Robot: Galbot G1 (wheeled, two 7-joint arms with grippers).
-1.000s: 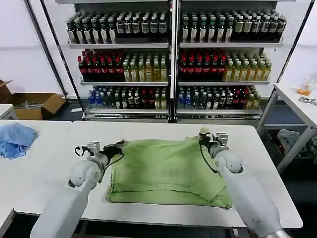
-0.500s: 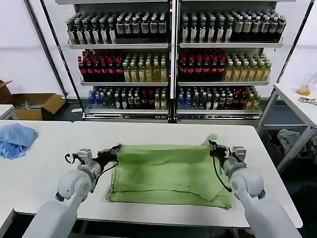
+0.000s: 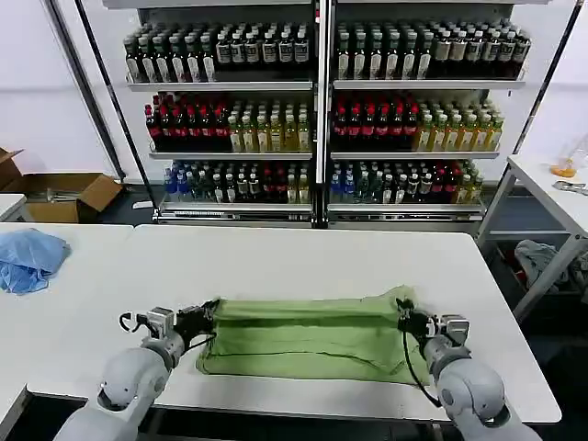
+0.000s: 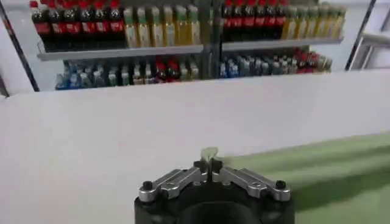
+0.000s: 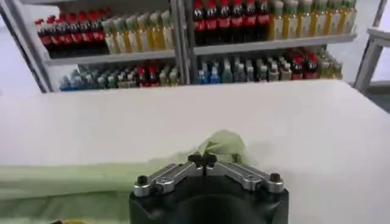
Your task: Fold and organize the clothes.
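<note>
With the left pincer (image 3: 209,312) and right pincer (image 3: 402,317) each clenched on a far corner of the green shirt (image 3: 308,338) above the white surface (image 3: 303,253), a thin pinch could slip and leave the fold crooked.

A white table (image 3: 303,253) carries the green polo shirt (image 3: 312,338) (folded flat).

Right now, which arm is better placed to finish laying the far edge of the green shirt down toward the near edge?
Neither alone. The left gripper and right gripper each pinch a far corner of the light green soft-fabric polo shirt, level with each other, so both should lower together on the white table.
</note>
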